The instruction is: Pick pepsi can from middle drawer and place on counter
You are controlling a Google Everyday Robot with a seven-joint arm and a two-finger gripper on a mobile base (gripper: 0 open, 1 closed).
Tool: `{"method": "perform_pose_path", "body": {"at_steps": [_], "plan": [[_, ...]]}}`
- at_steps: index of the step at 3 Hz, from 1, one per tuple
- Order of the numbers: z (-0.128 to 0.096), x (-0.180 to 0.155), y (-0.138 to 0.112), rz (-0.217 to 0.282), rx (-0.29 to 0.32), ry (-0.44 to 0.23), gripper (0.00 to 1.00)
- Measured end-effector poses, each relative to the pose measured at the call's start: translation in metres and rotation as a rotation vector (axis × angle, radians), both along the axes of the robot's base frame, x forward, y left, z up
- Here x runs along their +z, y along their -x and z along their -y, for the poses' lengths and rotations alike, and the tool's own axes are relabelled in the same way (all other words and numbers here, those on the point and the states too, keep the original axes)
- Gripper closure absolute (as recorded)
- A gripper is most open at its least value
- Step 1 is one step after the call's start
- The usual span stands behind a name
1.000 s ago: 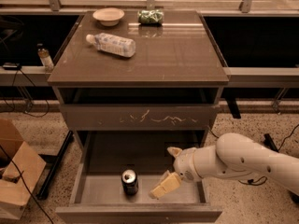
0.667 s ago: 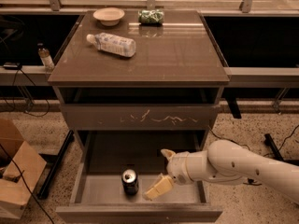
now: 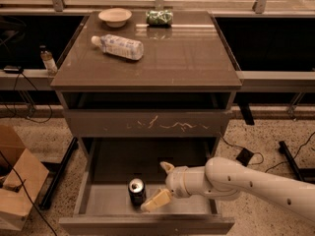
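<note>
Gripper (image 3: 161,185) spread wide, holding nothing, inside the pulled-out middle drawer (image 3: 98,224), cardboard box on floor at left, pepsi can (image 3: 137,191) upright near the front edge, just left of the fingers, counter (image 3: 197,58) above bearing lying bottle (image 3: 118,47), bowl (image 3: 114,16), green packet (image 3: 159,17).

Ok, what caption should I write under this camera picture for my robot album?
The open gripper reaches into the middle drawer, close beside the upright pepsi can, below the counter.
</note>
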State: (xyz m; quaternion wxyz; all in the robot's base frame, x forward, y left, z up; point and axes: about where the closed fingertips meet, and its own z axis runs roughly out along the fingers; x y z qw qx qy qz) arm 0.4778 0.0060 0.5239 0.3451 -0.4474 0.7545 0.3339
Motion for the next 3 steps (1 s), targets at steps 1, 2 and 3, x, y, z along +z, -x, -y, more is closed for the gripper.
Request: {"method": "perform_pose_path", "body": {"at_steps": [1, 2, 3], "plan": [[-0.017, -0.025, -0.011, -0.006, -0.001, -0.024, 0.0], [-0.035, -0.044, -0.022, -0.021, 0.004, -0.047, 0.0], [-0.052, -0.061, -0.028, -0.043, 0.015, -0.063, 0.0]]}}
